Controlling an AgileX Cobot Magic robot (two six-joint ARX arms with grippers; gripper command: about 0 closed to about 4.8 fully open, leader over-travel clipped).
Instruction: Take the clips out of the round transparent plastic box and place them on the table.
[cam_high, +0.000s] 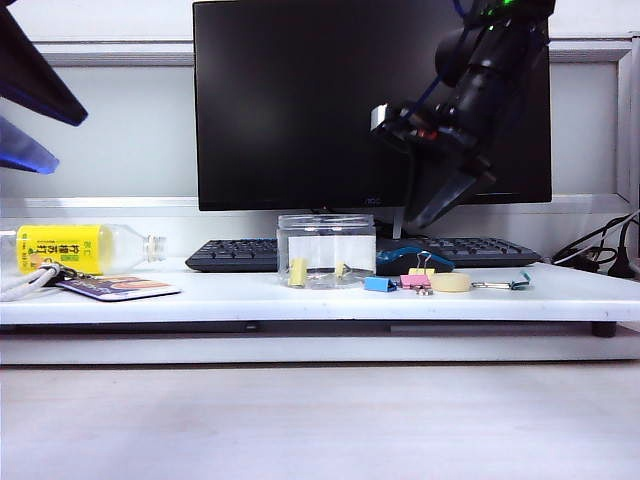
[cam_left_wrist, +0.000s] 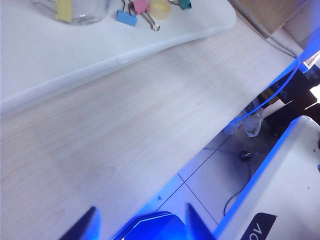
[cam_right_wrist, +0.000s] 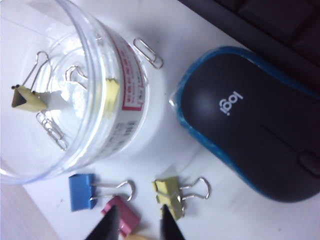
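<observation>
A: Now, your right gripper (cam_right_wrist: 137, 225)?
B: Parted above 1 yellow clip (cam_right_wrist: 170, 192) on table (cam_high: 200, 295); blue clip (cam_right_wrist: 82, 191), mouse (cam_right_wrist: 250, 125) crowd it. 2 clips (cam_right_wrist: 27, 100) remain in box (cam_high: 326, 250). Left gripper (cam_left_wrist: 142, 222) parted, aside.

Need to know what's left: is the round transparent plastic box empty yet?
Not empty: the round transparent plastic box holds two pale-yellow binder clips and some paper clips.

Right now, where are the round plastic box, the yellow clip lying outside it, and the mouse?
round transparent plastic box (cam_right_wrist: 125, 95), right wrist view, on its labelled side wall.
yellow clip (cam_right_wrist: 167, 192), right wrist view, on its folded body.
mouse (cam_right_wrist: 250, 125), right wrist view, on its dark top shell.
</observation>
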